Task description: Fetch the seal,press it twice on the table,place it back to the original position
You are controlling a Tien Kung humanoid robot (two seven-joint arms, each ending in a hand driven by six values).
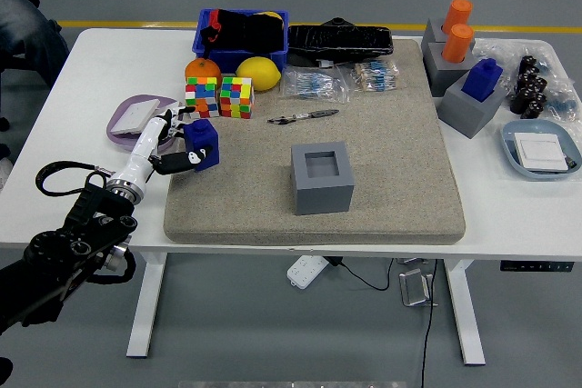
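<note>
Fingers [175,164] of left hand [166,145] curled around blue seal [202,142].
Seal resting at left edge of grey mat [391,161]; empty grey holder [322,176] at centre.

The white desk [55,147] carries a beige mat [382,170], a purple dish [123,120] at left, a blue tray [541,152] at right.

We see the seal [202,143] at the mat's [391,179] left edge, in our left hand [168,145]. The hollow block [322,177] sits mid-mat to its right; two puzzle cubes [219,96] lie behind the seal.
</note>
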